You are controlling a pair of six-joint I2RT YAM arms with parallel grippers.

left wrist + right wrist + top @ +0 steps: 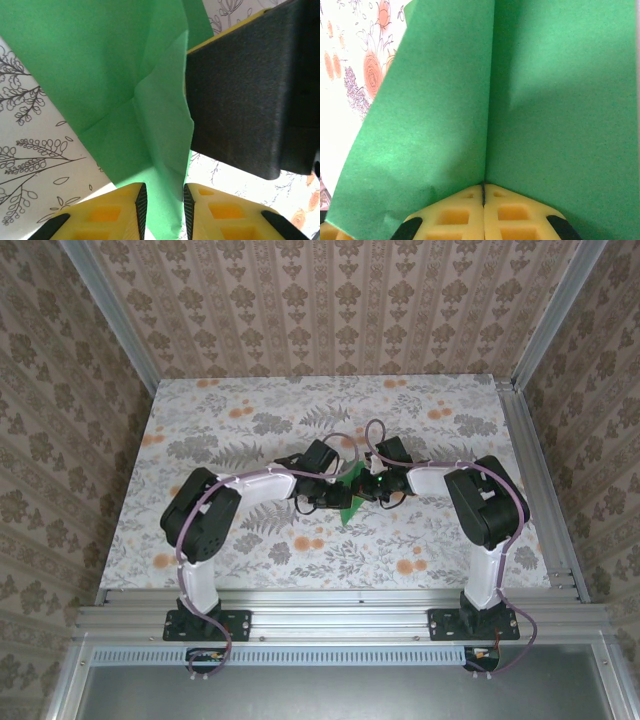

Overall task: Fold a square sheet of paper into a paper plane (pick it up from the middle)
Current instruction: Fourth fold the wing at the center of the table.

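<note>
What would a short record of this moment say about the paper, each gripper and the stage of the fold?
paper: green paper, creased with folded flaps, at mid-table between the two grippers
left gripper: jaws narrowly apart, a paper flap in the gap, not visibly clamped
right gripper: shut on the green paper along a crease
surface: floral-patterned table
stage: fold unfinished, no dart shape yet
</note>
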